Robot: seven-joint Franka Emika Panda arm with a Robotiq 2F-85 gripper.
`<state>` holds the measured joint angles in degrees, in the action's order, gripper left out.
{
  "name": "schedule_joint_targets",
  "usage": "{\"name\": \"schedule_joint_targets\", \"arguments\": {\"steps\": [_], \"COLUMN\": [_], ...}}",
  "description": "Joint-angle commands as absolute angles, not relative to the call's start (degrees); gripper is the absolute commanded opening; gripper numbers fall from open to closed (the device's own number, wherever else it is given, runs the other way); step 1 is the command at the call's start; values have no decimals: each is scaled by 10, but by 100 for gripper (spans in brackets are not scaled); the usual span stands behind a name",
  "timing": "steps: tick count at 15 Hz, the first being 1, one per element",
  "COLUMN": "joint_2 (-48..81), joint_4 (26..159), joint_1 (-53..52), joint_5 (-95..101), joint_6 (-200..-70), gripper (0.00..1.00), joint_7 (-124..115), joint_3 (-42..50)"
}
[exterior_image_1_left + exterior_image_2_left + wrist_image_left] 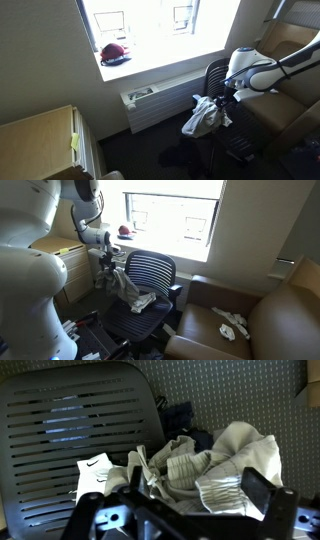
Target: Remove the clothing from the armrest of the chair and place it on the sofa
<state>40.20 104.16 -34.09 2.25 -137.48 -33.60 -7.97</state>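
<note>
Draping off the chair [152,273], the clothing [132,296] hangs lengthwise downward.

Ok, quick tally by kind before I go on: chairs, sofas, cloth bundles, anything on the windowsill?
Chair: 1
Sofa: 1
Cloth bundles: 2 (armrest bundle, white bundle on the sofa seat)
Red item on the windowsill: 1
Total: 5

Noted white clothing [205,115] bunched at black chair [214,72] armrest, gripper [226,96] just above it. Logged brown sofa [292,112] beside chair, red cap [114,53] well apart.
</note>
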Motion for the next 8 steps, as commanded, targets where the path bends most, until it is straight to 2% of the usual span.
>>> {"name": "schedule_joint_targets", "arguments": {"steps": [1, 8], "joint_2": [407, 414], "joint_4": [1036, 1028], "joint_1": [-334, -338], "joint_5": [7, 9], "joint_6": [-1377, -1374], "gripper": [72, 24], "joint_7": [-323, -309], "joint_3": [-87, -91]}}
